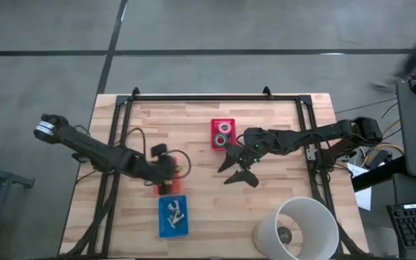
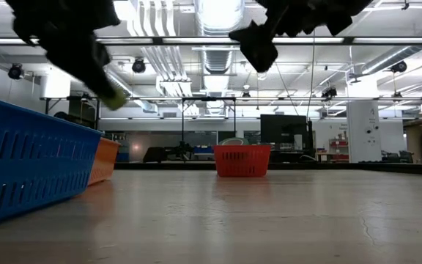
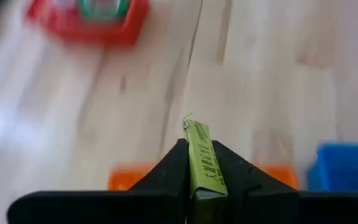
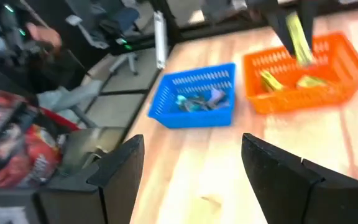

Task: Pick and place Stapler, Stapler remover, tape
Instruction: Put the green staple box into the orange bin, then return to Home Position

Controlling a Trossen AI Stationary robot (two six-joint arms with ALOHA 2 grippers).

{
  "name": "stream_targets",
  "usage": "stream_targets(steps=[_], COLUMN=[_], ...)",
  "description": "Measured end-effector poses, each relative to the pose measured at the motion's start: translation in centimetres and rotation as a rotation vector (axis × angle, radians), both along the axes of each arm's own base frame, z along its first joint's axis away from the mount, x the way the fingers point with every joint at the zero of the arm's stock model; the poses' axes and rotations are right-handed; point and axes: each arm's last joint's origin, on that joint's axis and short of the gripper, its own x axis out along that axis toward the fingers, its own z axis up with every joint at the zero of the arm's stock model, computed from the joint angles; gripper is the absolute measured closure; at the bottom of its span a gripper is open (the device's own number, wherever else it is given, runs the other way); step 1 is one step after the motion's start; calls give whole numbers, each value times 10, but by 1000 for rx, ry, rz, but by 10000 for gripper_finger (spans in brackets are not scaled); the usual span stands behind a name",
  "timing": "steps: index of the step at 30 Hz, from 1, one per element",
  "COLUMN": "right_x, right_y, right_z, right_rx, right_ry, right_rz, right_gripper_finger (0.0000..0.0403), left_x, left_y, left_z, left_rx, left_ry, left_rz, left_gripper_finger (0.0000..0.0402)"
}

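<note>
My left gripper hovers over the orange basket and is shut on a narrow yellow-green item. The right wrist view shows that item hanging above the orange basket, where similar green items lie. The tape rolls lie in the red basket near the table's far middle. My right gripper is open, hanging just in front of the red basket and touching nothing. The blue basket holds small metal pieces. My left gripper pinches the yellow-green item between its two fingers, on its flat sides. The item's free end sticks out past the fingertips. It is lifted clear above the orange basket and slants downward out of the gripper.
A big white cylinder stands at the table's near right corner. A black frame rail runs along the far edge and down both sides. Bare wood lies between the baskets and the cylinder. In the low view the blue basket stands close on the left.
</note>
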Motion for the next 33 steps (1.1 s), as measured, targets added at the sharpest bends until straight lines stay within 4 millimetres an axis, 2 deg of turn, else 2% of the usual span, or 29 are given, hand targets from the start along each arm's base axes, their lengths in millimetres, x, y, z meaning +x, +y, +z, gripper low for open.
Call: stream_targets(steps=[3, 7, 14, 20, 27, 31, 33], right_x=[1, 2, 0, 0, 1, 1, 1], right_y=[-1, -2, -4, -4, -4, -4, -3], right_z=[-9, -16, -27, -27, -25, -25, -26], right_rx=[-19, -38, -46, -54, -69, -67, -66], right_ry=[28, 49, 90, 80, 53, 54, 57], right_rz=[-31, -77, -147, -149, -143, -143, -142], right_gripper_finger=[147, 151, 152, 147, 155, 159, 158], left_x=[-16, -24, -30, -27, -23, -21, -16], left_y=[5, 5, 6, 4, 3, 5, 6], left_z=[2, -3, -34, -39, -36, -34, -29], left_rx=[-117, -279, -352, -415, -391, -277, -196], left_ry=[54, 58, 169, 137, 87, 41, -54], left_rz=[88, 142, 196, 214, 192, 178, 194], left_gripper_finger=[347, 333, 329, 323, 277, 250, 246])
